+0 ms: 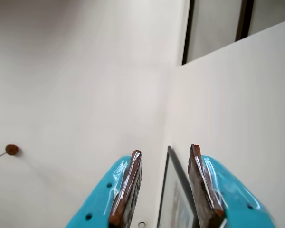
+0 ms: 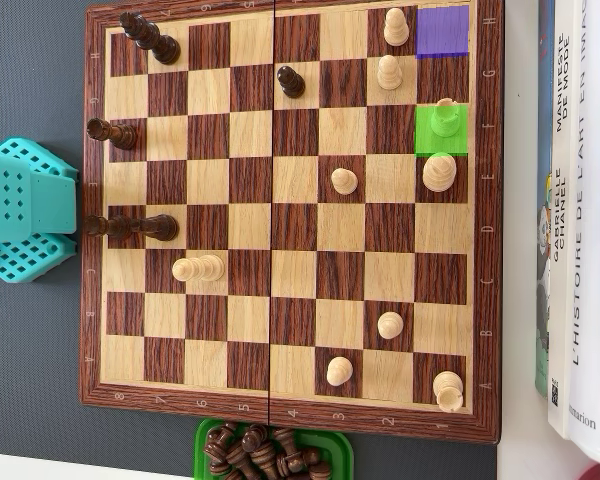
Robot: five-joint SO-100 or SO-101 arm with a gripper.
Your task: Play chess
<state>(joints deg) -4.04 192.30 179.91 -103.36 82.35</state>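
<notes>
The chessboard is the anchor here, lying flat on the dark surface in the overhead view. Off its left edge sits the arm's turquoise base, clear of the playing squares. Up in the board's top right corner one square glows purple, and two squares below it a green-lit square carries a pale rook. Just under that stands another light piece. Dark pieces cluster along the board's left side and upper left; light ones are scattered over its right half, with one lying tipped on the lower left. Below the board's bottom edge a green tray holds a heap of captured dark pieces. Books lie along the board's right edge.

And the wrist view: the hand points up at pale walls, nowhere near the board, its brown-padded turquoise fingers spread apart, nothing between them.
</notes>
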